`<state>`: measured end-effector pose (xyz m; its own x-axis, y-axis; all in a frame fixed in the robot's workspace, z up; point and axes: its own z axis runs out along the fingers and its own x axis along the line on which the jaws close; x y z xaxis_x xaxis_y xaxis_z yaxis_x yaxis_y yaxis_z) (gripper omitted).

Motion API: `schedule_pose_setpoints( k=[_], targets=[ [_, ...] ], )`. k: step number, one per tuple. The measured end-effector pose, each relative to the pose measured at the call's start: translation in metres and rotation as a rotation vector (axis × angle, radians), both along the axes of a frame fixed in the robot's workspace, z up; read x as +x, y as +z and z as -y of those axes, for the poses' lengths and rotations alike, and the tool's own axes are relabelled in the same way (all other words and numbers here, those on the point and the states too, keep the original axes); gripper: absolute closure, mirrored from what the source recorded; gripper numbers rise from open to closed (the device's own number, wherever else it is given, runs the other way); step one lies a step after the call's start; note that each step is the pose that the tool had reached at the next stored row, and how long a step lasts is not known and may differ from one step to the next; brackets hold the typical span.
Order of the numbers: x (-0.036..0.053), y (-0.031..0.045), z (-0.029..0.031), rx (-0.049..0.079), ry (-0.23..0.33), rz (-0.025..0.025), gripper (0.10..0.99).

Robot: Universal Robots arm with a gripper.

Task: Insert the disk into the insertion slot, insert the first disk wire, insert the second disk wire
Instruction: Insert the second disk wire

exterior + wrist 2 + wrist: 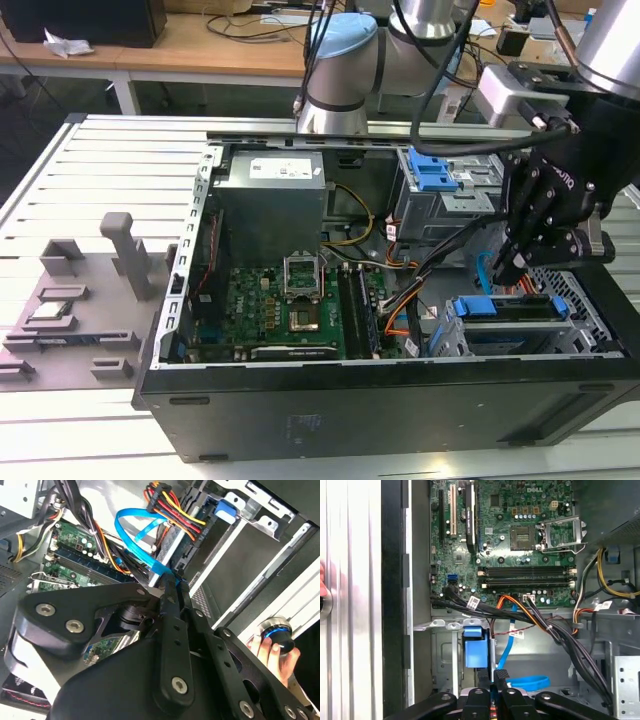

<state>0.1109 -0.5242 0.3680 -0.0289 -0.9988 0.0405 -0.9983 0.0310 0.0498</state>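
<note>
The disk (510, 306), in its bright blue frame, lies inside the low silver insertion slot (585, 318) at the case's corner on the exterior view's right. My black gripper (503, 272) hangs just above that corner. In both wrist views its fingers (172, 610) are pressed together on the end of a flat blue disk wire (134, 530), which loops back towards the motherboard. A red, yellow and black wire bundle (170, 505) ends beside the disk's blue frame tab (225, 511). The first wrist view shows the gripper (495, 677) next to the blue frame (474, 647) and the blue wire (527, 682).
The open case holds a green motherboard (290, 300), a grey power supply (272, 205) and a taller grey cage with a blue latch (440, 185). Black cable bundles (560, 635) cross near the slot. A person's hand (267, 652) rests on a knob outside the case. Grey fixtures (60, 300) stand on the table.
</note>
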Motion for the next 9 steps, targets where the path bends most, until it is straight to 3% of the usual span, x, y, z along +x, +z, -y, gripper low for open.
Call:
schedule_pose_setpoints(
  k=[4,5,9],
  targets=[
    [0.0014,-0.0057,0.0035,0.014,0.000,-0.0002,0.929],
    [0.0024,-0.0069,0.0056,0.033,0.000,-0.0002,0.929],
    [0.0034,-0.0095,0.0125,0.063,0.000,-0.0003,0.929]
  ],
)
